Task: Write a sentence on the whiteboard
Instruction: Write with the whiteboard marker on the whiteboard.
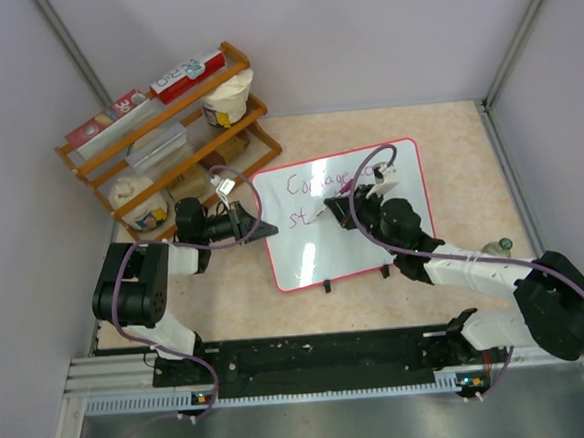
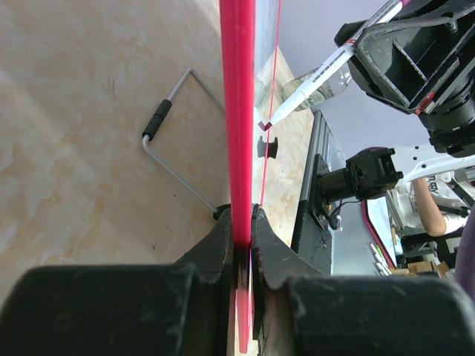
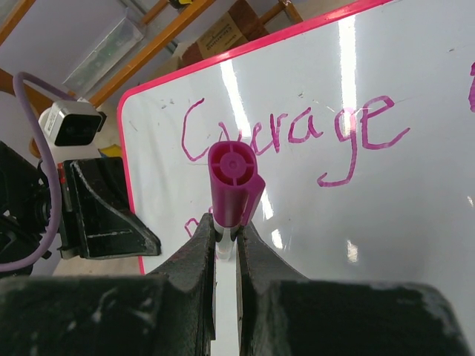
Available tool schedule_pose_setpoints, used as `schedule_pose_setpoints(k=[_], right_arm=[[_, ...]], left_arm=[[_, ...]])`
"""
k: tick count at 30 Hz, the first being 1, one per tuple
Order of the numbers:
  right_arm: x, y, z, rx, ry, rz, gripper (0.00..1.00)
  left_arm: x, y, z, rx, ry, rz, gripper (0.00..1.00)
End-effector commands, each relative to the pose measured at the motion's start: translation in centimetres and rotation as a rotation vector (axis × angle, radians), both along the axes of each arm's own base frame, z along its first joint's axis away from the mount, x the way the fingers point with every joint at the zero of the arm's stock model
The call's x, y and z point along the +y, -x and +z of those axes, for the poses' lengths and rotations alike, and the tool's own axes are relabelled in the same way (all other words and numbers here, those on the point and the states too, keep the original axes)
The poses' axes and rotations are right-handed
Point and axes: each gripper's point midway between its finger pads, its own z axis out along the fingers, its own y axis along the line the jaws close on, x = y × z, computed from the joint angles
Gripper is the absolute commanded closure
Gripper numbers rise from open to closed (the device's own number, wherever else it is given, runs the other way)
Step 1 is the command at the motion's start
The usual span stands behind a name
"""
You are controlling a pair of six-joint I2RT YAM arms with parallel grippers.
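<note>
From above, the whiteboard point(image 1: 349, 250) is propped up on the beige table point(image 1: 447, 148) between the two arms, turned a little askew, with two black clips point(image 1: 328, 285) on its near edge and a wooden rack point(image 1: 156, 138) well off to its far left. The left gripper point(image 1: 252, 222) meets the board at its left rim, and the right gripper point(image 1: 339, 209) hangs over the middle of the board with a marker point(image 1: 322, 214) whose tip is at the writing surface. The sentence point(image 1: 315, 184) so far reads "Courage" and part of another word on the top line, partly hidden by the right gripper, and below it "st", just left of the marker tip. In the left wrist view, the left gripper point(image 2: 243, 237) has its fingers pinched tight on the pink-red rim of the whiteboard point(image 2: 237, 111), which is seen edge-on running straight away from the jaws. A wire loop point(image 2: 174, 141) with a black sleeve lies on the table to one side of it. On the other side, the marker point(image 2: 326, 70) slants down from the right gripper point(image 2: 386, 55) to the board face. In the right wrist view, the right gripper point(image 3: 226, 241) is closed narrowly on the marker point(image 3: 234, 178), whose purple end faces the camera. Beyond it the whiteboard point(image 3: 415, 222) fills the view with "Courage" point(image 3: 297, 133) in purplish-pink cursive, and the left gripper point(image 3: 104, 215) sits at the rim on the left.
</note>
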Motion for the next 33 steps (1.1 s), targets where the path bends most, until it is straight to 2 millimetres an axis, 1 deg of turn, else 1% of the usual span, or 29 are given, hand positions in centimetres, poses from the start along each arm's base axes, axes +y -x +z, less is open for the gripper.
schedule_pose_setpoints(k=[1, 3, 5, 13, 16, 20, 21, 23, 33], right_arm=[[-1.2, -1.0, 1.2, -0.041, 0.024, -0.051, 1.0], [-1.1, -1.0, 1.7, -0.048, 0.001, -0.039, 1.0], [-1.0, -1.1, 2.8, -0.066, -0.011, -0.033, 1.0], [-1.6, -1.1, 5.9, -0.145, -0.034, -0.047, 1.0], [-1.8, -1.3, 6.3, -0.152, -0.029, -0.055, 1.0], [-2.1, -1.8, 6.3, -0.148, -0.019, -0.067, 1.0], [-2.2, -2.0, 6.0, -0.138, -0.014, -0.068, 1.0], [-2.1, -2.1, 6.2, -0.139, -0.017, -0.066, 1.0], [-1.4, -2.5, 4.6, -0.105, -0.001, -0.045, 1.0]], left_arm=[[0.2, -1.6, 0.3, -0.096, -0.022, 0.049, 1.0], [0.2, -1.6, 0.3, -0.097, -0.022, 0.05, 1.0], [0.2, -1.6, 0.3, -0.097, -0.022, 0.049, 1.0], [0.2, -1.7, 0.3, -0.099, -0.021, 0.049, 1.0], [0.2, -1.6, 0.3, -0.094, -0.021, 0.049, 1.0], [0.2, -1.6, 0.3, -0.096, -0.021, 0.049, 1.0], [0.2, -1.6, 0.2, -0.093, -0.021, 0.049, 1.0], [0.2, -1.7, 0.4, -0.099, -0.021, 0.049, 1.0], [0.2, -1.7, 0.3, -0.096, -0.021, 0.049, 1.0]])
